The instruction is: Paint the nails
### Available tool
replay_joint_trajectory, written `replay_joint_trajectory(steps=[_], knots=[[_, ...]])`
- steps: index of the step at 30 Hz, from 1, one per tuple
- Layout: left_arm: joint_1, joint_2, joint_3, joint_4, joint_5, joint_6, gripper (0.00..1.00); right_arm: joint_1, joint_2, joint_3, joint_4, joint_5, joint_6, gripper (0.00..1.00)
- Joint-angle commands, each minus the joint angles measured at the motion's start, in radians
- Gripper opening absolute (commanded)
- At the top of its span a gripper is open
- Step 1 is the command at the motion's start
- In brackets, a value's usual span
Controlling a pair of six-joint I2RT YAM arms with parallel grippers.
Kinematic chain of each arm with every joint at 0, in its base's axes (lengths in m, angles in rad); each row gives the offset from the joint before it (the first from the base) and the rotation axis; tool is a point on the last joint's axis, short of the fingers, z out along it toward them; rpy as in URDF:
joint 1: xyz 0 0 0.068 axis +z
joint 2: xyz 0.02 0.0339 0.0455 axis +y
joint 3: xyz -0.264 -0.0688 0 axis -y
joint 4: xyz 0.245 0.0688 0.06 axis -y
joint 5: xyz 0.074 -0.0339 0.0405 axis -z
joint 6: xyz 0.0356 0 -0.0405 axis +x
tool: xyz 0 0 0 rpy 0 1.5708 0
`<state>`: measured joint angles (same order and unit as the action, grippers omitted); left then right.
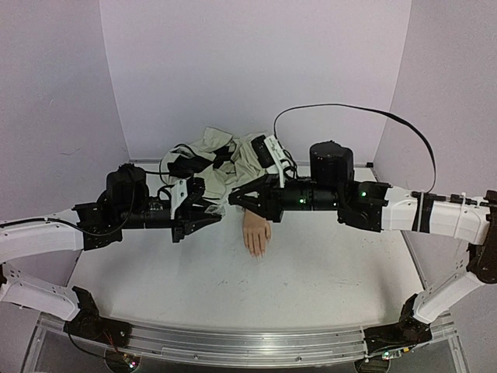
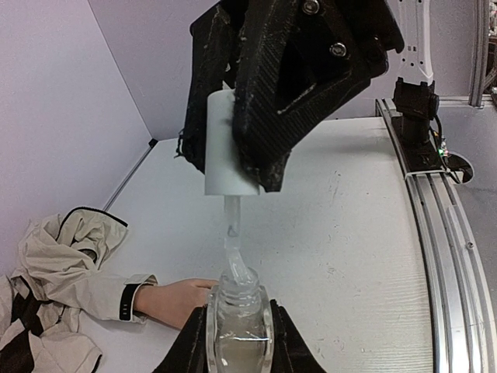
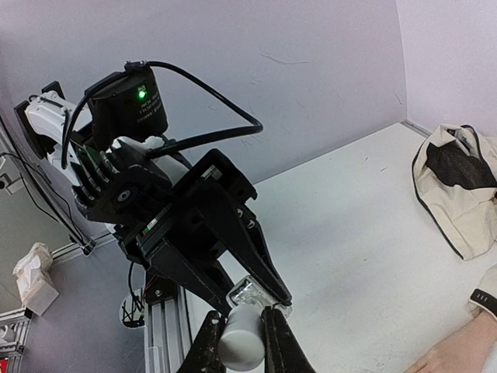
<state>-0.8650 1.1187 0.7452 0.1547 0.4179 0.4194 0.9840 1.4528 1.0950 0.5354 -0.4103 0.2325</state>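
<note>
A pale peach mannequin hand lies palm down on the white table, its cream, dark-cuffed sleeve bunched behind it. Its nails are too small to make out. My left gripper is shut on a clear glass polish bottle, held above the table just left of the hand. My right gripper is shut on the bottle's white cap. The cap is lifted off, and its brush stem reaches down into the bottle's neck. The two grippers meet nose to nose over the hand's wrist.
An aluminium rail runs along the table's near edge. Purple walls close in the back and both sides. A black cable loops above the right arm. The crumpled sleeve cloth takes up the back middle of the table.
</note>
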Motion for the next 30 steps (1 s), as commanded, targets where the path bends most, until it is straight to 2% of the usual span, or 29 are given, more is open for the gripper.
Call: replay_joint_trajectory(steps=[1, 30], knots=[[-0.005, -0.011, 0.029, 0.011, 0.016, -0.005, 0.00, 0.011, 0.003, 0.044, 0.025, -0.003, -0.010, 0.00], [-0.006, -0.026, 0.029, 0.010, 0.016, -0.010, 0.00, 0.038, 0.101, 0.094, -0.011, 0.038, 0.005, 0.00]])
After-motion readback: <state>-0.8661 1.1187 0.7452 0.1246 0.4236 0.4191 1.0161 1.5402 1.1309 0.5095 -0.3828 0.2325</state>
